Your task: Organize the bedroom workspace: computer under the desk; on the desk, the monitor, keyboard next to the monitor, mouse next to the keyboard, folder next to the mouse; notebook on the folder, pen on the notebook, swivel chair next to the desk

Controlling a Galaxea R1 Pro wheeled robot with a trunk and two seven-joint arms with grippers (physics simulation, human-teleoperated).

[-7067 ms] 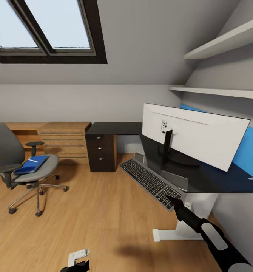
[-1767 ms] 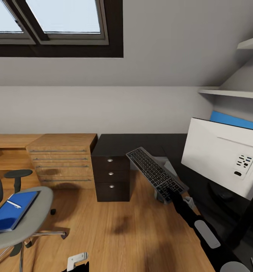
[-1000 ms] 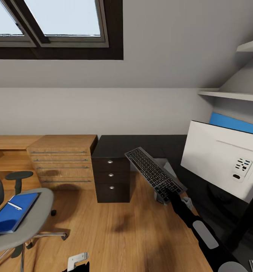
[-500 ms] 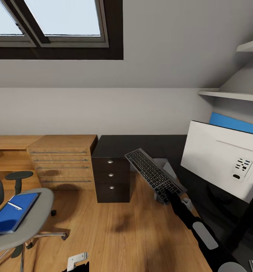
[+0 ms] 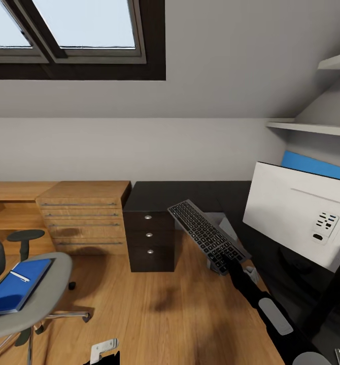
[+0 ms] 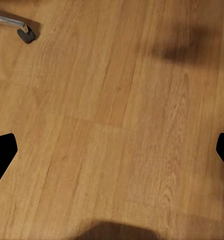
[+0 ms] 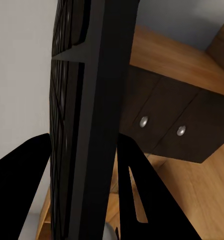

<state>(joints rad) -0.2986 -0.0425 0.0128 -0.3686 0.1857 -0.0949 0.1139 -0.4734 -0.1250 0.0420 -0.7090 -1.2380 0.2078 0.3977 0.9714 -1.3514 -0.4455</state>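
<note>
My right gripper (image 5: 230, 263) is shut on the near end of the keyboard (image 5: 204, 233), which hangs tilted in the air beside the desk (image 5: 190, 191). In the right wrist view the keyboard (image 7: 86, 115) stands edge-on between the black fingers (image 7: 21, 195). The monitor (image 5: 297, 213) stands on the desk with its white back to me. A pale grey computer (image 5: 225, 222) shows partly behind the keyboard. At the lower left the swivel chair (image 5: 48, 289) carries the blue folder (image 5: 12, 293) with the pen (image 5: 19, 276) on it. My left gripper (image 6: 112, 155) is open over bare floor.
A dark drawer unit (image 5: 149, 235) stands under the desk's left end, with a light wooden drawer chest (image 5: 83, 215) beside it. Wall shelves (image 5: 312, 126) hang above the monitor. A chair castor (image 6: 25, 34) lies near my left gripper. Open wooden floor (image 5: 155, 309) lies between chair and desk.
Since the oldest frame the camera has swung and come closer to the desk. Over the last second the held keyboard has dipped very slightly; nothing else has moved.
</note>
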